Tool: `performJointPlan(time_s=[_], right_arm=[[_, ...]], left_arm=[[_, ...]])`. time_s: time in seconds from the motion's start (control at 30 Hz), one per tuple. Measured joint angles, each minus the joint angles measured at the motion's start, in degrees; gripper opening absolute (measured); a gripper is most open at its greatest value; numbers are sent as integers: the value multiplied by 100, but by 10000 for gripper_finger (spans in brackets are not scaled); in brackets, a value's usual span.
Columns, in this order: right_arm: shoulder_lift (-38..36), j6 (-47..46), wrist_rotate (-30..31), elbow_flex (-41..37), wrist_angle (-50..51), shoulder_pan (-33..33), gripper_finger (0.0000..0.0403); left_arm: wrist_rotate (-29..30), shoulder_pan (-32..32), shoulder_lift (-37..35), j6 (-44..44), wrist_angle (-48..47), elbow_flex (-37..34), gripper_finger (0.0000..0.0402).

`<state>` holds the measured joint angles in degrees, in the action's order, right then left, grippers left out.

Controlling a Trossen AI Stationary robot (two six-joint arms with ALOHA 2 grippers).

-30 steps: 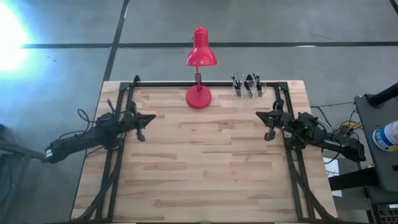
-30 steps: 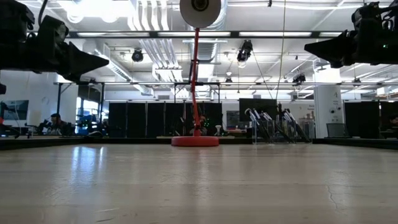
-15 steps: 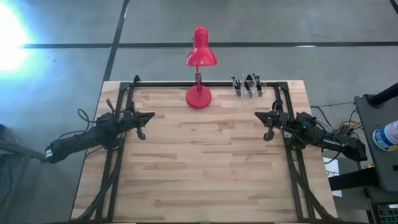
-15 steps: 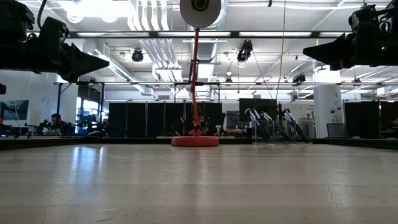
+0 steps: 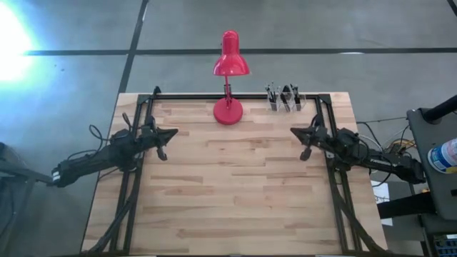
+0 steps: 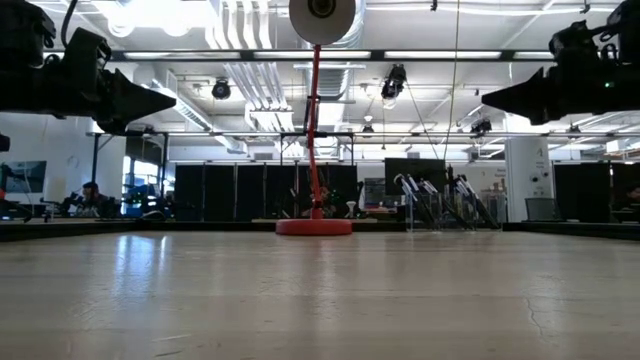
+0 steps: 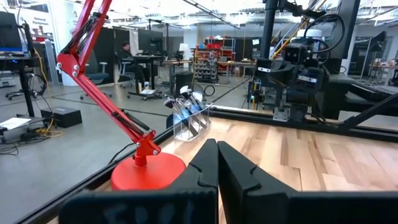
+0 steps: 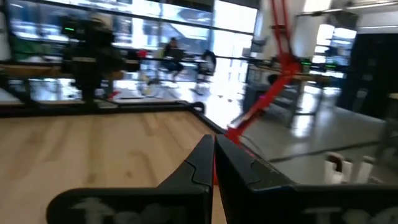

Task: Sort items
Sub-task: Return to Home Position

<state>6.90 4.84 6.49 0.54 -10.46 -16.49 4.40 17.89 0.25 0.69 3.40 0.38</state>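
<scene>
1. At the table's left edge, left gripper (image 5: 164,137) hung empty, fingers pressed together.
2. Farther right, brushes (image 5: 284,93) stood upright in organizer (image 5: 300,103) at the back edge, beside lamp (image 5: 230,64).
3. Rightmost, right gripper (image 5: 305,137), also closed and empty, hung nearer them; they lay behind it.

No text, label or number is fully legible here — just a few letters on the right gripper's fingers
</scene>
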Motion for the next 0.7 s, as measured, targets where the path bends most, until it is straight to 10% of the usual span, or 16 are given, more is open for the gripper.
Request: performJointPlan(time_s=[0.7], right_arm=[[-672, 118, -857, 0, 314, -4, 8]], left_arm=[[-24, -2, 17, 0, -4, -4, 0]])
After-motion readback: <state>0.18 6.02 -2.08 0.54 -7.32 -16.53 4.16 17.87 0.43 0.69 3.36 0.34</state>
